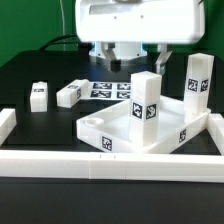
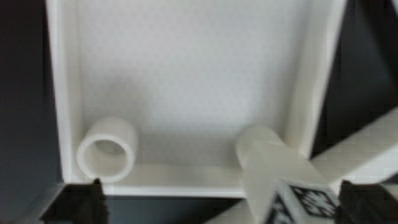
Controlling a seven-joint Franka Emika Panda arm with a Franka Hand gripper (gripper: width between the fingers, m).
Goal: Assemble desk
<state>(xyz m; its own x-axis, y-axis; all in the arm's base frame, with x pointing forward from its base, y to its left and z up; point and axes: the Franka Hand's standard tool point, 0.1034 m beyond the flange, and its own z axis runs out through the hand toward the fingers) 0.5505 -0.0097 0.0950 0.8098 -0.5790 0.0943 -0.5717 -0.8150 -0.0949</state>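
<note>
Bulky white housing (image 1: 135, 20) with rounded corners, black cable (image 1: 60, 41) behind it, two dark fingers (image 2: 80, 204) beneath.

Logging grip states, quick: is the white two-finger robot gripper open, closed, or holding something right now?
White two-finger robot gripper: open, jaws wide apart, holding nothing; it hangs above the white plastic tray-like tabletop.

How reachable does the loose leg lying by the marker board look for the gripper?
Probably yes. The gripper hangs open above the tabletop, and the lying leg sits uncovered beside the marker board, with the other loose leg standing apart.
</note>
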